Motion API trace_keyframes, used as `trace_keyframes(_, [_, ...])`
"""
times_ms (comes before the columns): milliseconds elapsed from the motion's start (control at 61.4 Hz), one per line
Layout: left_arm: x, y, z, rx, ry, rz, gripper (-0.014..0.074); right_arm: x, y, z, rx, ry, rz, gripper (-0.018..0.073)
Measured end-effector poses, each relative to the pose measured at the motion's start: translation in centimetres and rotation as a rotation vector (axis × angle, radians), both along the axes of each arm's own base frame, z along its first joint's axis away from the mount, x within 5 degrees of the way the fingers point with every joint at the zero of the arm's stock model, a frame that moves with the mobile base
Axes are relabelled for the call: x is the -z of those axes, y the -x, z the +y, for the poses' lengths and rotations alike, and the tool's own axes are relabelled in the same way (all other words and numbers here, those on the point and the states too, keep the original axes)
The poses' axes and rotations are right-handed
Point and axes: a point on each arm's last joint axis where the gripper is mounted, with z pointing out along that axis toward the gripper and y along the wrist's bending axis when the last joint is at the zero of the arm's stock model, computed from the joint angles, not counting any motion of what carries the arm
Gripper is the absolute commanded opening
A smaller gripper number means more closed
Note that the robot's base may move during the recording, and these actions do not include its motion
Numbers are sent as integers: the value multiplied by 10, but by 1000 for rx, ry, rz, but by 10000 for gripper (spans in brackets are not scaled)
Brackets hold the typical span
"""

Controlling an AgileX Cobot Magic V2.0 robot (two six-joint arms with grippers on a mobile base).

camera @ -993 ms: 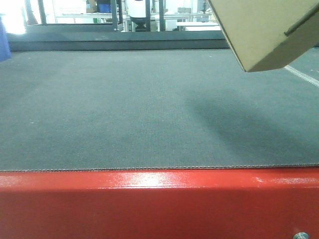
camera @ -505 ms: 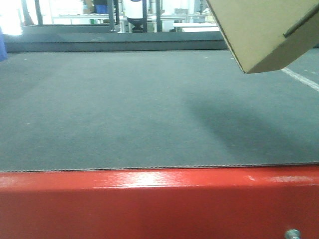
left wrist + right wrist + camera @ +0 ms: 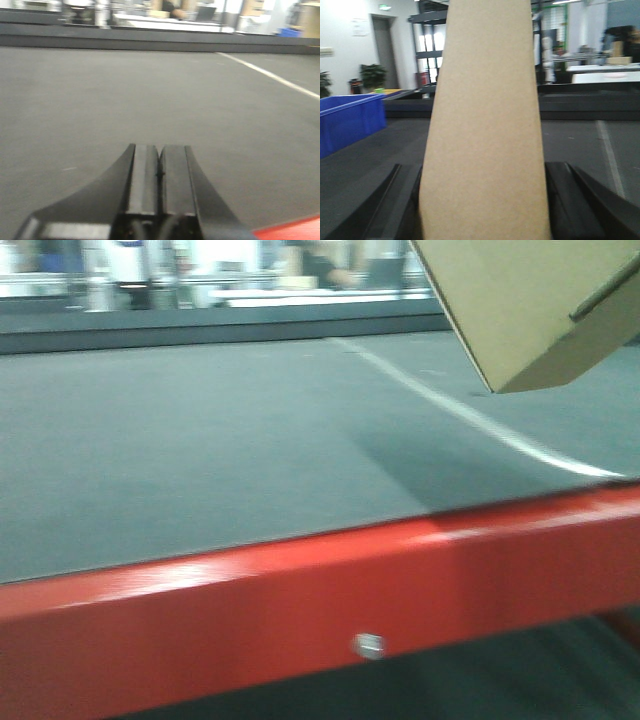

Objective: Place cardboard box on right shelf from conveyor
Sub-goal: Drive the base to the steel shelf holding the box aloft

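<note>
Conveyor [image 3: 200, 440]: the dark grey belt fills the front view, with nothing lying on it. A white line [image 3: 450, 405] crosses it at right. The red front frame [image 3: 300, 590] runs slantwise below, smeared.

Blue bin [image 3: 350, 120]: at the belt's far left, seen from the right wrist only.

Cardboard box [image 3: 530, 300]: off the belt, high in the front view's top right corner, tilted with one corner down and its shadow beneath. The right shelf is in no view.

Right gripper [image 3: 482, 200]: clamped on the box, a dark finger either side of the narrow tan face. Left gripper [image 3: 160, 165]: pads pressed together on nothing, low over the belt.

Screw [image 3: 368, 645]: in the red frame.

Risk, as judged: the box looks held at one end by a single claw. A quick swing toward the shelf could pivot or slip it, and the hanging corner might catch a rail that cannot be seen from here.

Views: the front view gives tilt, shadow and flap seam [image 3: 600, 298], but no claw. The right wrist gives the grip, not the height. Only the left wrist shows the idle claw.
</note>
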Motion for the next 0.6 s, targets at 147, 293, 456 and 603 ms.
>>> trace_keyframes(147, [0, 0, 0, 0, 0, 0, -119, 0, 0, 0, 0, 0, 0, 104])
trace_keyframes(293, [0, 0, 0, 0, 0, 0, -119, 0, 0, 0, 0, 0, 0, 104])
trace_keyframes(456, [0, 0, 0, 0, 0, 0, -119, 0, 0, 0, 0, 0, 0, 104])
trace_keyframes(603, [0, 0, 0, 0, 0, 0, -119, 0, 0, 0, 1, 2, 1, 104])
